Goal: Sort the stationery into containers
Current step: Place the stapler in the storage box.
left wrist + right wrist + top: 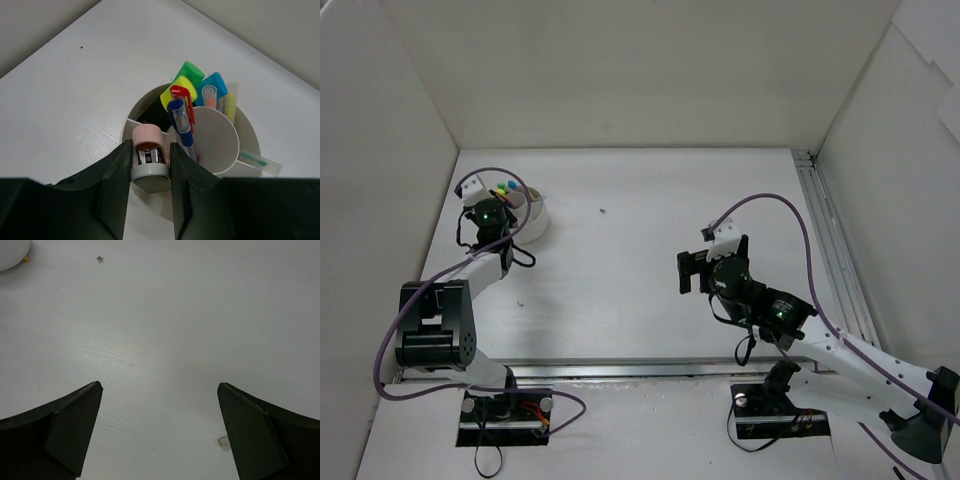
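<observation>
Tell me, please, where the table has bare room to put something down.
The table is bare in the wide middle, between the tub and the right pincer, save small specks. The far strip behind both is bare too. Crowded: the tub, full of pens, with the left pincer holding a pink item at its rim.
</observation>
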`<state>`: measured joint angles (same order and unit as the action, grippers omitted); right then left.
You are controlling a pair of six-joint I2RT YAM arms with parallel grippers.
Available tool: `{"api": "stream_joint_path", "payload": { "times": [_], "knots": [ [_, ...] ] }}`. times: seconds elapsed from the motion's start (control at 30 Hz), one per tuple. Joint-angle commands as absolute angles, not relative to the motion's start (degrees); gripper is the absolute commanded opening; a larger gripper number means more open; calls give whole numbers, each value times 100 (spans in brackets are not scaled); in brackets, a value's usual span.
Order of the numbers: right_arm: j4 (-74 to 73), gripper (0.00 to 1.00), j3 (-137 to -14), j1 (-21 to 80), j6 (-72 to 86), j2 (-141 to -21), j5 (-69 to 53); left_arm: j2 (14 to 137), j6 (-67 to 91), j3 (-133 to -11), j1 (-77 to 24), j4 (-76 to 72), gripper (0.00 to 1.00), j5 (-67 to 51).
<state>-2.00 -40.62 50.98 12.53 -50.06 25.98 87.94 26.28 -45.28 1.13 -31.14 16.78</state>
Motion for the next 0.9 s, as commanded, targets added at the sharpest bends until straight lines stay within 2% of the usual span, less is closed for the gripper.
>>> {"api": "stream_joint_path", "payload": {
  "times": [0.0,0.13,0.37,0.53,0.87],
  "knots": [
    [26,98,-4087,5080,1362,-4887,2865,8841,2979,-4851,9,-3183,0,2056],
    [35,98,-4061,5071,1380,-4808,2874,8781,3252,-4852,9,-3041,0,2135],
    [35,98,-4061,5080,1354,-4781,2857,8605,3243,-5010,-62,-2479,0,3120],
    [35,98,-4087,5063,1345,-4808,2874,8481,2909,-5079,-62,-2593,0,3041],
    [-132,98,-4061,5080,1336,-4667,2979,9122,3041,-5634,-62,-2224,0,2787]
  ]
}}
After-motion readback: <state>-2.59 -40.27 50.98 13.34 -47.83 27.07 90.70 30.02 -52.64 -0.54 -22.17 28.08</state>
